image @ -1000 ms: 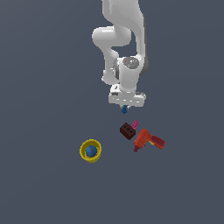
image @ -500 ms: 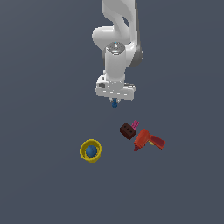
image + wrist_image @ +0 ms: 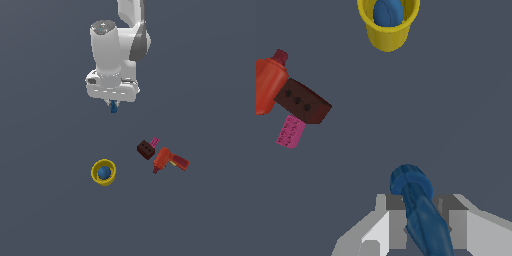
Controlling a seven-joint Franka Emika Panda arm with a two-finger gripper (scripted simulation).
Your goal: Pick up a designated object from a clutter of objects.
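The designated object, a tiny blue bolt-like piece (image 3: 114, 106) with a knobbed end (image 3: 417, 202), hangs high above the floor between the fingers of my gripper (image 3: 113, 105), which is shut on it (image 3: 418, 220). The rest of the clutter lies below, toward the exterior view's right: a dark red-brown holed block (image 3: 145, 149) (image 3: 303, 102), a small pink piece (image 3: 154, 142) (image 3: 290, 132) touching it, and a red-orange drill (image 3: 169, 160) (image 3: 268, 84). A yellow cup (image 3: 103, 172) (image 3: 388, 23) holds a blue ball (image 3: 104, 172) (image 3: 388, 12).
The dark grey floor (image 3: 50, 210) spreads all around. My white arm (image 3: 117, 45) rises to the upper edge of the exterior view.
My gripper has risen with the blue piece and shifted toward the exterior view's left, away from the block and drill. The clutter on the floor has not moved.
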